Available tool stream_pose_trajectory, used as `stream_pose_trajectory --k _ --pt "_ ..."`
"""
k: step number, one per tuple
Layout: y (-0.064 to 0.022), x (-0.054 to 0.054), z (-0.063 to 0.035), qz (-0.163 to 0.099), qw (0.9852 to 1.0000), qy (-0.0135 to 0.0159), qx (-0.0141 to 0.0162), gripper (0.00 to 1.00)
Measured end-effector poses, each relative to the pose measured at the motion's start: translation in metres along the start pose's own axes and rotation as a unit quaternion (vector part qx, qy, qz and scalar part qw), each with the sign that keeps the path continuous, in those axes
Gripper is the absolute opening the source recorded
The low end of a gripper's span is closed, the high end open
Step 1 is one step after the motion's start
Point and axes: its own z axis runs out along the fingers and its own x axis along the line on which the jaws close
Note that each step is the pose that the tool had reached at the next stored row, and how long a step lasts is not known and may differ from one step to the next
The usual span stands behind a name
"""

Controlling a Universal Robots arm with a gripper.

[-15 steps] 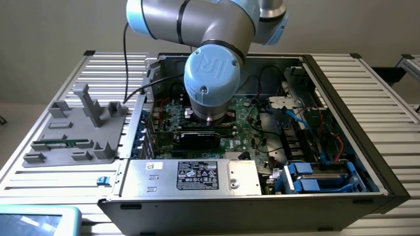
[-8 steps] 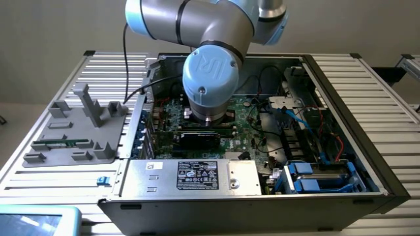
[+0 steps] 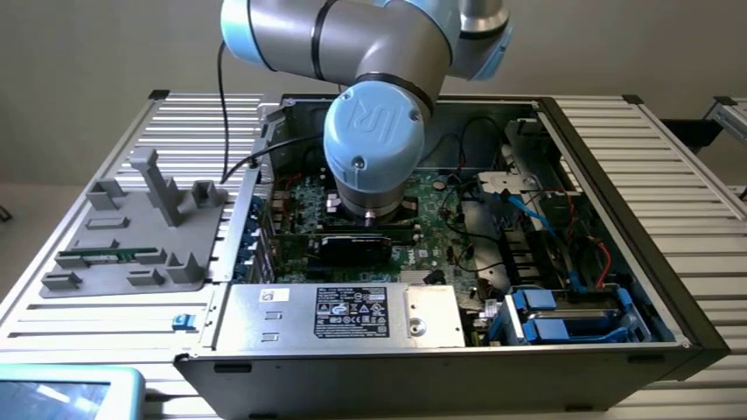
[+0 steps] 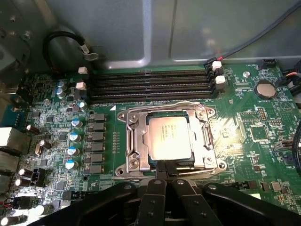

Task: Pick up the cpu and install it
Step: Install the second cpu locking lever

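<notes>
A slatted metal table (image 3: 653, 175) carries an open computer case (image 3: 583, 350), and the robot arm (image 3: 371, 140) reaches down into that case over its green motherboard (image 4: 244, 141). In the wrist view the cpu (image 4: 170, 137), silvery on top, lies flat inside the socket (image 4: 134, 141), whose metal frame surrounds it on all sides, just below the row of dark memory slots (image 4: 150, 84) on the same motherboard. The gripper (image 4: 164, 181) is clenched, its black fingertips pressed together right at the near edge of the cpu and holding nothing.
</notes>
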Motion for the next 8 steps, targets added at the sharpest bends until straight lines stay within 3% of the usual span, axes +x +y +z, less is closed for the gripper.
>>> stream_pose_trajectory --k 4,8 --pt "-0.0001 0.0000 -0.0001 0.000 1.0000 0.0001 0.0001 0.09" --pt "0.0061 0.0003 0.0017 -0.001 1.0000 -0.0008 0.0000 0.09"
